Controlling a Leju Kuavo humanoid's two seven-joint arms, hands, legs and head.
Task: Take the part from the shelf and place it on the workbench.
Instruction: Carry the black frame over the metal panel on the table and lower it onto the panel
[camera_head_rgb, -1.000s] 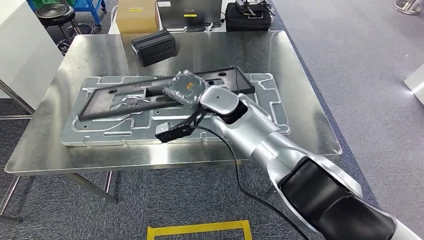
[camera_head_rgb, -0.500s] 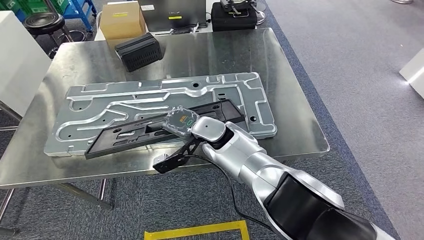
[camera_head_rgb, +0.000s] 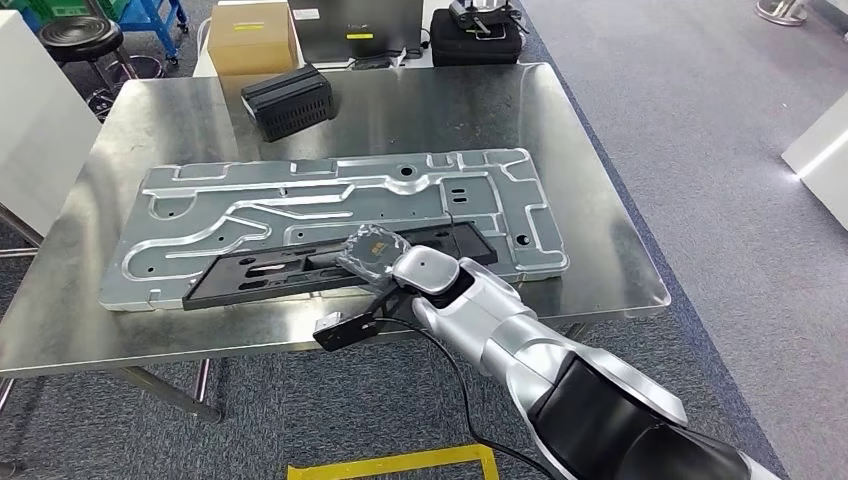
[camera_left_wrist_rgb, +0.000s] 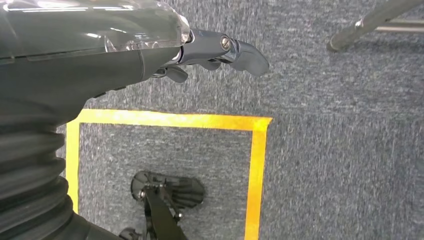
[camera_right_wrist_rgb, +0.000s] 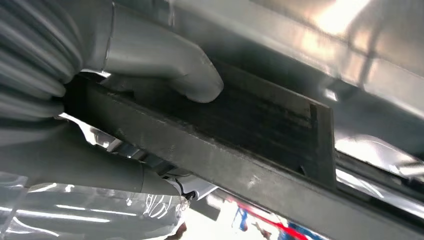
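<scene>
Whole view shifted, right robot hand (camera_head_rgb: 372, 252) gripping black part (camera_head_rgb: 270, 272), steel workbench (camera_head_rgb: 600, 200)

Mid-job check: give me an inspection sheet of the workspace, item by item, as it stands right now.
Surface: steel workbench, shiny.
Job's things: long black part lies over the silver panel, near the bench's front edge.
Clutter: black ribbed box at the far side.
Hands: right hand grips the black part, thumb pressed on it; left hand hangs over the floor, holding nothing.
Cables: black cable runs along the right arm.
Surroundings: grey carpet, yellow tape, cardboard box, stool.
</scene>
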